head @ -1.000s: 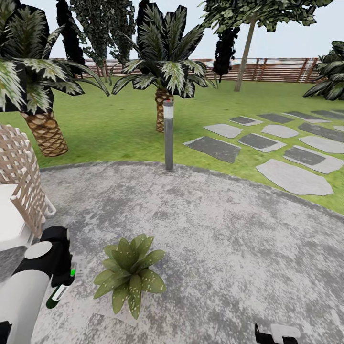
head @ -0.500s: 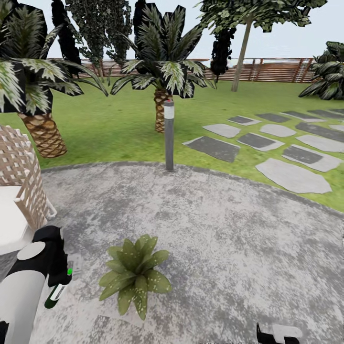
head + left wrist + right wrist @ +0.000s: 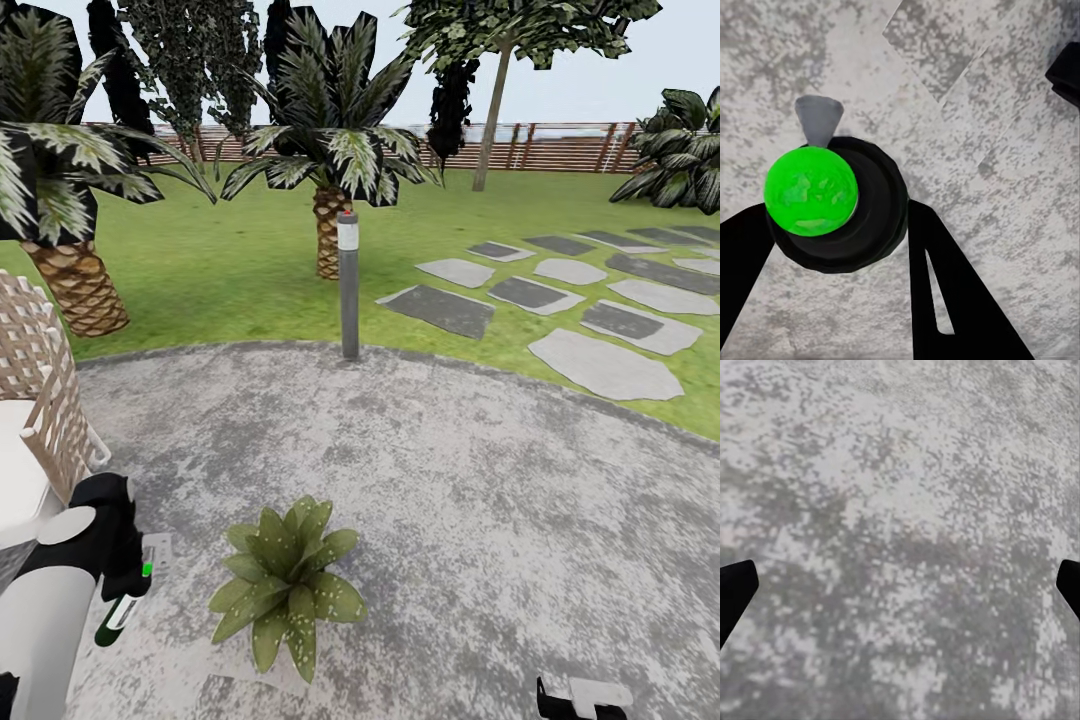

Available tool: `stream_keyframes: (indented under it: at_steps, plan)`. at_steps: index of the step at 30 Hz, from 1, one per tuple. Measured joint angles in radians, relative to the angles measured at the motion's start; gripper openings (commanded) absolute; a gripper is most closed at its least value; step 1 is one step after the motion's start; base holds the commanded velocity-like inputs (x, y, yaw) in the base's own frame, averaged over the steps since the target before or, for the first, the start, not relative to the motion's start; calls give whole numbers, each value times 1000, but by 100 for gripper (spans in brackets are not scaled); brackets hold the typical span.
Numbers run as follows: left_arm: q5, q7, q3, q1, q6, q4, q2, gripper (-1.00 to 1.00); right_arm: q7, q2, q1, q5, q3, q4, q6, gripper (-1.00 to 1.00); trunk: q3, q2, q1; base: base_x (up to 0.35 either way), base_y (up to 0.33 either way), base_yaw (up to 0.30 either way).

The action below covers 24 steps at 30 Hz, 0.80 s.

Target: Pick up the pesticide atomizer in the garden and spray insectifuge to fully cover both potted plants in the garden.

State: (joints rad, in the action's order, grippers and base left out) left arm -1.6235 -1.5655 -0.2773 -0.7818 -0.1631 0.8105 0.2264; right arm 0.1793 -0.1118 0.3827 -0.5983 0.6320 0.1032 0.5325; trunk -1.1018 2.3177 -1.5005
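At far left on the stone patio [image 3: 480,480], the left gripper [image 3: 125,590] clasps the pesticide atomizer [image 3: 118,618], its white label too blurred to read. Just beside it sits a potted plant [image 3: 285,585], shifted slightly rightward in the picture since earlier, apparently from camera movement. Far right, the right gripper [image 3: 900,585] hangs spread apart.

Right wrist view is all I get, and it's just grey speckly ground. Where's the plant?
Observer: A potted plant stands on the stone patio, ahead of the robot and nearer its left arm.
Operator: Do we have the spray bottle?
Observer: Yes. The left pincer is shut on the pesticide atomizer, held to the left of the plant.
Operator: Is it over the leaves?
Observer: No. In the left wrist view, bare patio lies beneath it.
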Motion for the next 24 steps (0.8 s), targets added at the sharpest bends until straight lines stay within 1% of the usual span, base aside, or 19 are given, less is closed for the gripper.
stream_keyframes:
  at_steps: [3,5,7,9,13,14,16,17,19,20,22,24]
  plan:
    - [0,11,-2,3,0,-3,5,-100,0,0,0,0,0,0,0,100,0,0,0,0,0,-26]
    - [1,63,-11,22,2,-11,7,-100,0,0,0,0,0,0,0,100,0,0,0,0,0,-205]
    - [2,80,-19,33,3,-14,3,-100,0,0,0,0,0,0,0,100,0,0,0,0,0,-236]
    - [7,89,-26,38,3,-16,-5,-100,0,0,0,0,0,0,0,100,0,0,0,0,0,-73]
    - [58,94,-27,40,4,-46,-13,-100,0,0,0,-1,0,0,0,100,0,0,0,0,0,-17]
    - [78,95,-30,40,4,-53,-13,-100,0,0,0,-1,0,0,0,100,0,0,0,0,0,-3]
    - [91,94,-31,39,2,-50,-14,-100,0,0,0,-1,0,0,0,100,0,0,0,0,0,-1]
    - [96,93,-30,35,1,-48,-15,-100,0,0,0,-1,0,0,0,100,0,0,0,0,0,0]
    - [102,83,-28,-10,-7,-44,-21,-100,0,0,0,-1,0,0,0,100,0,0,0,0,0,0]
    - [102,81,-27,-28,-8,-44,-17,-100,0,0,0,-2,0,0,0,100,0,0,0,0,0,0]
    - [101,86,-28,-31,-5,-44,-9,-100,0,0,0,-2,0,0,0,100,0,0,0,0,0,0]
    - [100,91,-29,-26,2,-47,6,-100,0,0,0,-2,0,0,0,100,0,0,0,0,0,0]
